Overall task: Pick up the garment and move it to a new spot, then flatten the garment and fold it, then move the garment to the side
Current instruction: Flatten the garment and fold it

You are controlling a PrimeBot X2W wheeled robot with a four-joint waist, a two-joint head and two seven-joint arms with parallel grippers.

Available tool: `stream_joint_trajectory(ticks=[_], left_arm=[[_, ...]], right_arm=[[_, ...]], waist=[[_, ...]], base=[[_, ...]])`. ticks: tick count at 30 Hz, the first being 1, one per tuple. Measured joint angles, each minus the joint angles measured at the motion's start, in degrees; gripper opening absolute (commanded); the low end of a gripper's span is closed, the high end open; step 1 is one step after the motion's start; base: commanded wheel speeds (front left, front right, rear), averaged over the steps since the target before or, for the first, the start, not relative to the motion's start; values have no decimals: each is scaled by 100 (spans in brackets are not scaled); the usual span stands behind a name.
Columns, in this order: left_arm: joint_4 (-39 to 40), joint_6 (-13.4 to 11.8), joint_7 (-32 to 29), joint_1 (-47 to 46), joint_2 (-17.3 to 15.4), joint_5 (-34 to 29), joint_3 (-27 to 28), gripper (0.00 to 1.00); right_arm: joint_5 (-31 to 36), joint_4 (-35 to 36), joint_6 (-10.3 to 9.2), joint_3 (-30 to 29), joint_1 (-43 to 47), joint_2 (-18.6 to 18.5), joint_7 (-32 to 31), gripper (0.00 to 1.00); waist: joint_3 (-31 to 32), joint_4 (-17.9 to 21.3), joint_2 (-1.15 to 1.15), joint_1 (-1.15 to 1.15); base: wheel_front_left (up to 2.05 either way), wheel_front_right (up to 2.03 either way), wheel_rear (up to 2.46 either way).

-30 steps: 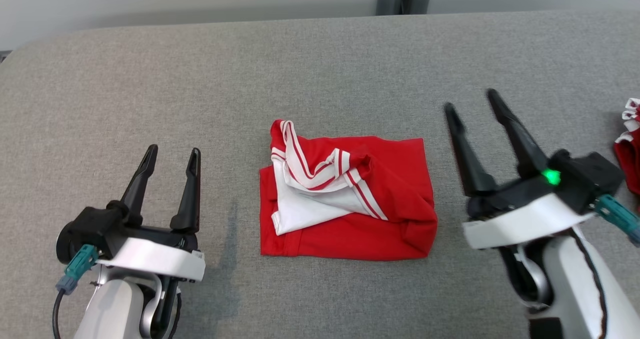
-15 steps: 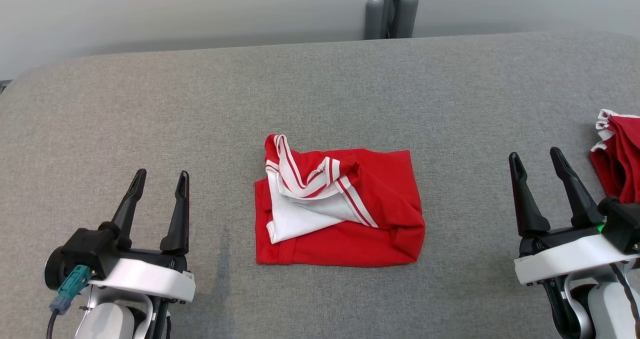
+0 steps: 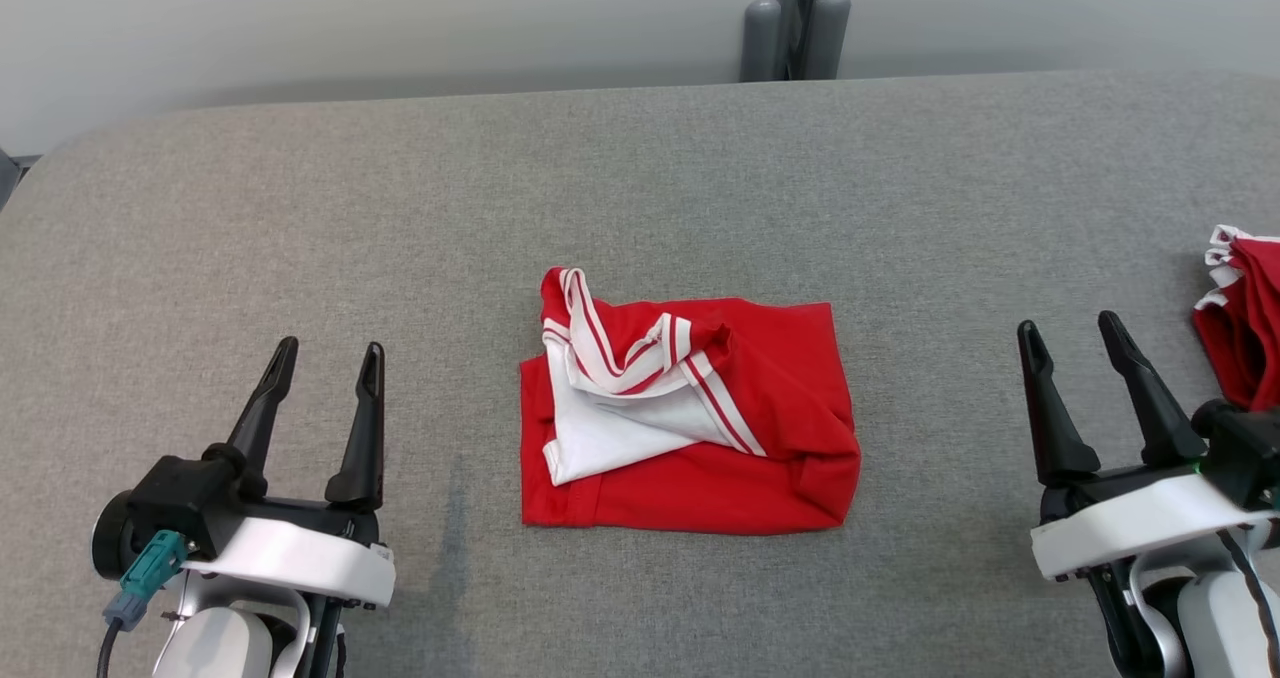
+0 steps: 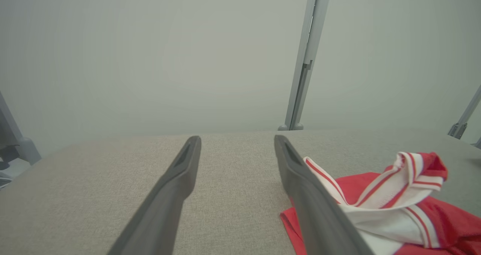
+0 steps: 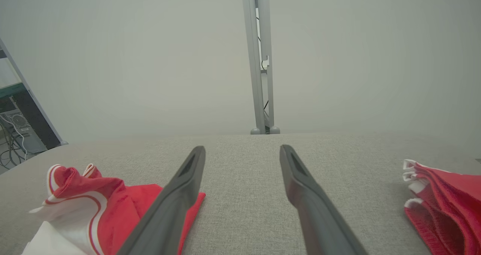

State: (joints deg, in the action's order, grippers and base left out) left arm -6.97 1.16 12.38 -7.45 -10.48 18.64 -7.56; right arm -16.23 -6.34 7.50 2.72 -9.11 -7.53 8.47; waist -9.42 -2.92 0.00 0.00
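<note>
The grey fabric-covered worktop (image 3: 640, 178) spans the head view. Its far edge runs straight along a pale wall (image 3: 400, 18) and curves into a rounded corner at the far left.

The red garment (image 3: 790, 398) lies folded in the middle of the worktop, with bare cloth open on all four sides. Its near hem is straight and its far edge is almost parallel to the worktop's far edge. The right side ends in a soft rounded fold. A white panel with red-striped trim is bunched on the upper left part, and in the left wrist view it stands up a little from the flat layers.

The left end effector (image 3: 330, 348) sits at the lower left, fingers apart and holding nothing. A wide strip of bare worktop separates it from the garment's left edge. The right end effector (image 3: 1068, 324) sits at the lower right, also spread and empty, well apart from the rounded fold.

A second red garment (image 3: 1245, 348) with white trim lies near the right end effector's outer side, cut off by the picture border. A grey post (image 3: 797, 18) rises behind the far edge, slightly right of centre.
</note>
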Motion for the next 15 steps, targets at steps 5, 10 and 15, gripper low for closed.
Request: stream_joint_trajectory(ticks=[5,10,15], left_arm=[[11,24,0,-76,7,7,-87,100],[-11,70,25,-238,31,7,-149,100],[-92,108,83,-417,98,15,-227,100]], right_arm=[[-153,-287,0,275,-302,-159,-102,0],[-315,-737,0,724,-712,-245,-114,0],[-545,-1447,0,1471,-1360,-327,-26,0]], waist=[[-111,-87,0,0],[-241,-201,0,0],[-410,-370,0,0]], base=[[0,0,0],[0,0,0],[0,0,0]])
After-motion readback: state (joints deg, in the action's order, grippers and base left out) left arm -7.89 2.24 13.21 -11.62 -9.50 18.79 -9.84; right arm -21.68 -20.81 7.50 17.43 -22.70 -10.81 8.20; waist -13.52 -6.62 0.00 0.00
